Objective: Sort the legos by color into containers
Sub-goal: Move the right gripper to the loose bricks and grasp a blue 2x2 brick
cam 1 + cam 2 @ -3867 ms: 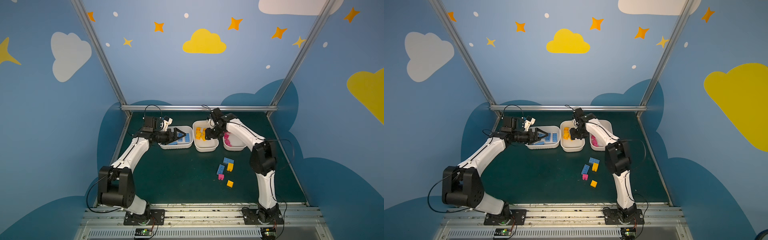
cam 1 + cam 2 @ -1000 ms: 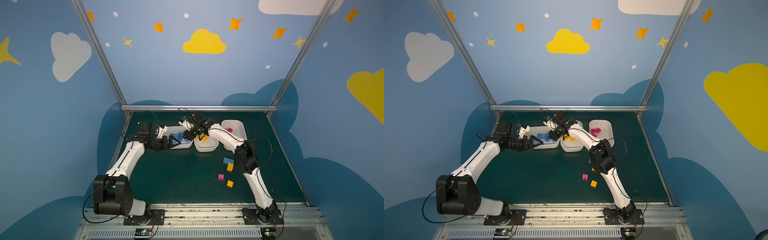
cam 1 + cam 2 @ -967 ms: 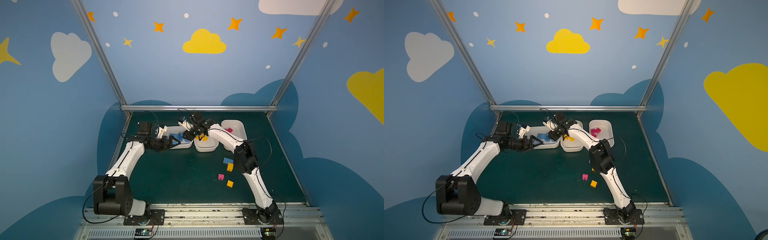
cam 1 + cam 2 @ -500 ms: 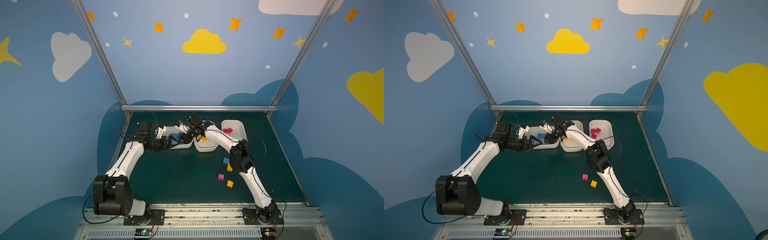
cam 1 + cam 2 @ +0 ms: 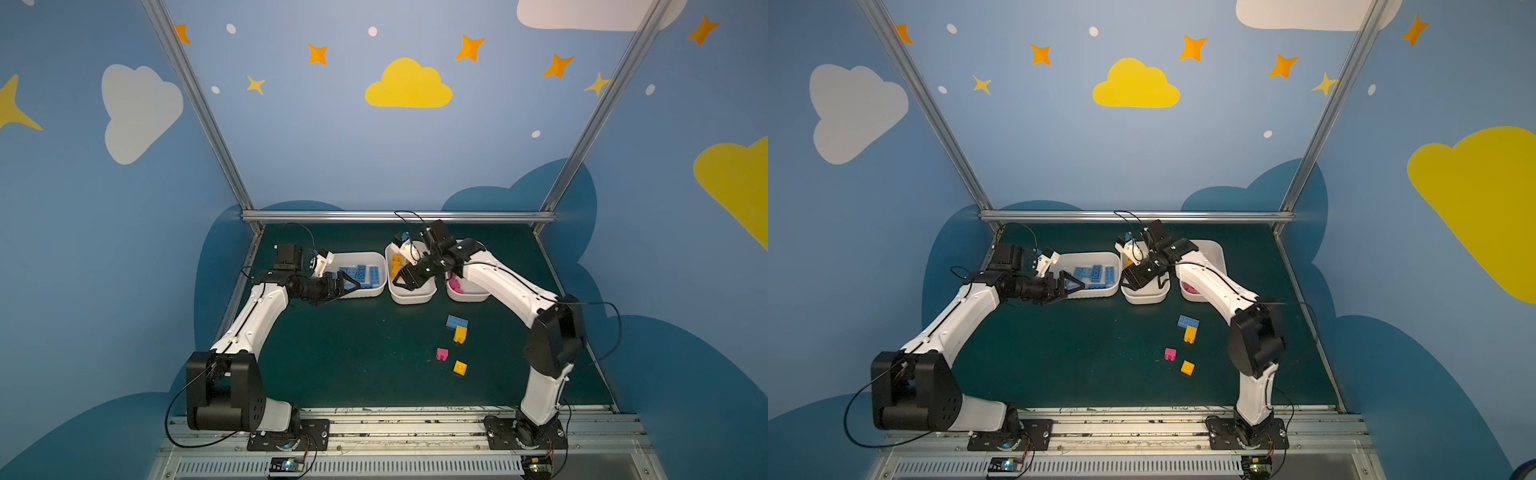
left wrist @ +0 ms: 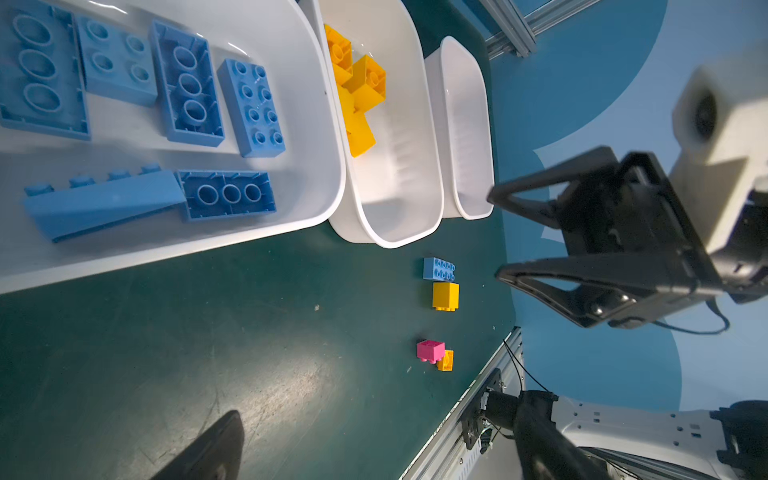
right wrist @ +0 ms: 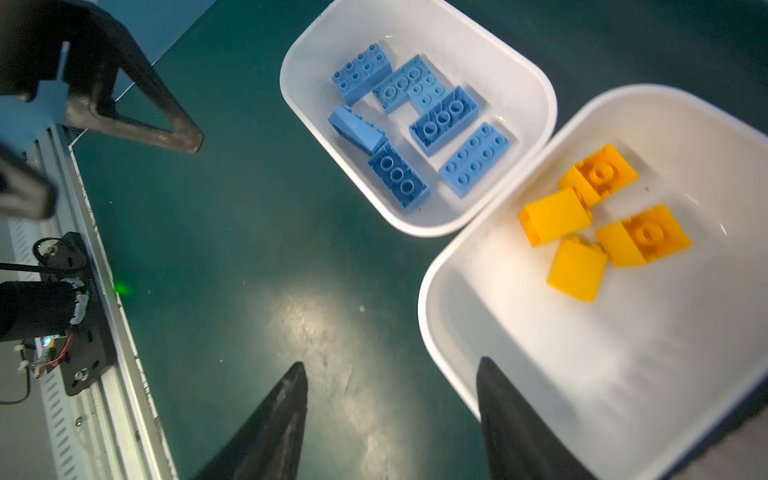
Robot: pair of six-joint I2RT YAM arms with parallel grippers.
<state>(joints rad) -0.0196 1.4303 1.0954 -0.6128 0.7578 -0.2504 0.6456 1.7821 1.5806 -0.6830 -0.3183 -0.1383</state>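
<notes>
Your right fingers [image 5: 402, 284] have drawn back from over the blue-lego tray [image 5: 376, 259]. They now hang at the near left corner of the yellow-lego tray [image 5: 412, 300], one finger over the desk [image 5: 353, 353] and the other over the tray. They are parted about halfway with nothing between them. Your left fingers [image 5: 348, 284] have stayed at the blue-lego tray's near left corner, spread wide and empty.

Blue legos [image 7: 415, 124] lie in their tray and yellow legos [image 7: 602, 216] in the one touching it. Four lie loose on the desk: a blue brick [image 5: 457, 321] just beside a yellow brick [image 5: 460, 333], and closer to you a pink brick [image 5: 442, 354] near a small yellow brick [image 5: 459, 368].

Your right arm crosses the pink-lego tray [image 5: 469, 297] in both top views, so you see only a few pink legos [image 5: 455, 284] and part of the rim. The left wrist view shows that tray's rim and walls, but no legos in it.
</notes>
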